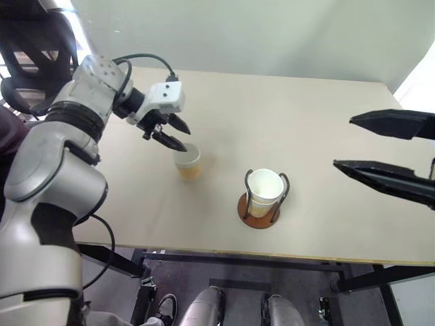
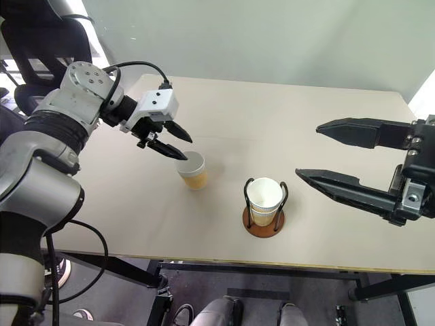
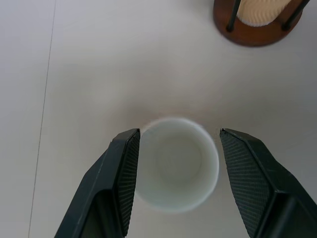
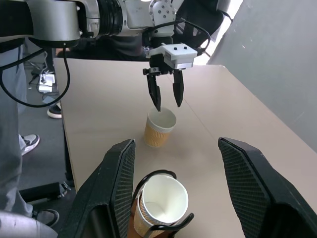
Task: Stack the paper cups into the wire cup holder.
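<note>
Left wrist view has the left gripper [image 3: 178, 144], jaws spread, straddling a loose paper cup [image 3: 177, 163] on the bench [image 1: 306, 122]; light and crushable, it wants a gentle rim-side pinch. Right gripper [image 2: 309, 149] hangs released near the wire cup holder [image 1: 263, 204].

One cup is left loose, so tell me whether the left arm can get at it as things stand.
Probably yes. The left claw hangs open right above the loose cup, a finger to each side of its rim. Nothing stands between them; the holder sits well aside.
</note>
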Available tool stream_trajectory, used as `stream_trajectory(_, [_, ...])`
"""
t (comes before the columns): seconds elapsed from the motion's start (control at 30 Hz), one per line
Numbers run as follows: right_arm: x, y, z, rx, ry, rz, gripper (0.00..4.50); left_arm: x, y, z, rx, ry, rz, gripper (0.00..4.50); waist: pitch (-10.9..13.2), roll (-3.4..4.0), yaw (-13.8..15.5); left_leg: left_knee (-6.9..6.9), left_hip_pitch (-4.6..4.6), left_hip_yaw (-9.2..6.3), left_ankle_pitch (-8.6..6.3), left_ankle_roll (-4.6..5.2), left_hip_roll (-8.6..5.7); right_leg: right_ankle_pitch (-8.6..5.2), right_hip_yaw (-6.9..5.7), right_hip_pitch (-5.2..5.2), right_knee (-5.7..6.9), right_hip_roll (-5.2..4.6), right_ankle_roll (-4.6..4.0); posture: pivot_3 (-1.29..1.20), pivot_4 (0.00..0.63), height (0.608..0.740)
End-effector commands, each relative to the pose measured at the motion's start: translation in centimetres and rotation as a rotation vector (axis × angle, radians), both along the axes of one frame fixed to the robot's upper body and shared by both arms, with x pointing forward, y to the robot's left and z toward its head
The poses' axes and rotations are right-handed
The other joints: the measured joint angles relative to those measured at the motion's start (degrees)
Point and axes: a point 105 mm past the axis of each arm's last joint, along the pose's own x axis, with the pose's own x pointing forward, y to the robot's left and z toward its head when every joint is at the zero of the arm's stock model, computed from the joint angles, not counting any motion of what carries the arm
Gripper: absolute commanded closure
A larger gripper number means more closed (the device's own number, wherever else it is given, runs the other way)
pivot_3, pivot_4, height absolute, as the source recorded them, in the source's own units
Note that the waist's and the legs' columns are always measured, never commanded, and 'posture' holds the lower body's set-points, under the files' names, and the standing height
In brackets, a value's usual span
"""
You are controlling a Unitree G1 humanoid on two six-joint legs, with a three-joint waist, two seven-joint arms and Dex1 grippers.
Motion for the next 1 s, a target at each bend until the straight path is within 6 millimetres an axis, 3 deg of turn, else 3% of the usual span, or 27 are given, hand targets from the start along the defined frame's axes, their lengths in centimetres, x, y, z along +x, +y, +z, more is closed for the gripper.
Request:
stream_trajectory(0.03, [-0.2, -0.1, 1.0, 0.025, -0.045, 0.010, 1.79, -0.3, 0.8, -0.6, 0.031, 0.029, 0.003, 1.77, -0.02, -0.04, -0.01, -0.06, 0.04, 0.10, -0.01, 0.03, -0.01, -0.04, -0.10, -0.01, 0.04, 0.07, -0.02, 0.00, 0.150, 0.740])
stream_trajectory(0.37, [-0.3, -0.1, 1.0, 0.014, -0.039, 0.001, 1.79, -0.5, 0.0, -4.0, 0.085, 0.118, -0.038, 1.77, -0.03, -0.06, 0.05, 0.07, 0.04, 0.02, -0.02, -0.06, 0.02, 0.02, 0.14, 0.00, 0.14, -0.13, 0.01, 0.00, 0.150, 0.740])
stream_trajectory(0.6, [-0.4, 0.1, 1.0, 0.015, -0.036, -0.004, 1.79, -0.4, 0.7, -6.3, 0.202, 0.141, -0.042, 1.77, -0.02, -0.06, -0.14, 0.02, 0.16, 0.19, -0.01, -0.08, 0.00, 0.10, 0.51, 0.01, 0.15, -0.07, 0.09, 0.00, 0.150, 0.740])
stream_trajectory(0.67, [-0.5, 0.1, 1.1, 0.014, -0.037, -0.008, 1.79, -0.3, 0.2, -6.7, 0.202, 0.141, -0.055, 1.77, -0.01, -0.07, -0.11, 0.03, 0.18, 0.24, 0.01, -0.04, -0.01, -0.02, 0.61, -0.02, 0.14, -0.05, 0.44, 0.00, 0.150, 0.740])
stream_trajectory(0.77, [-0.5, 0.1, 1.1, 0.011, -0.037, -0.013, 1.79, -0.2, -0.3, -7.0, 0.199, 0.129, -0.074, 2.38, -0.03, -0.08, -0.08, 0.05, 0.17, 0.29, 0.01, -0.03, -0.04, -0.08, 0.75, -0.01, 0.13, -0.02, 0.60, 0.00, 0.150, 0.740])
stream_trajectory(0.97, [-0.6, 0.0, 1.2, 0.008, -0.036, -0.023, 1.79, 0.0, -0.8, -6.3, 0.179, 0.103, -0.082, 4.49, -0.04, -0.09, -0.23, 0.03, 0.23, 0.40, -0.03, 0.02, -0.03, -0.06, 0.84, -0.05, 0.10, -0.04, 0.66, 0.00, 0.150, 0.740])
stream_trajectory(1.0, [-0.6, -0.1, 1.2, 0.008, -0.035, -0.024, 1.79, 0.1, -0.9, -5.7, 0.171, 0.087, -0.085, 4.49, -0.04, -0.09, -0.32, 0.04, 0.23, 0.36, -0.04, 0.02, -0.03, -0.05, 0.87, -0.04, 0.11, -0.03, 0.68, 0.00, 0.150, 0.740])
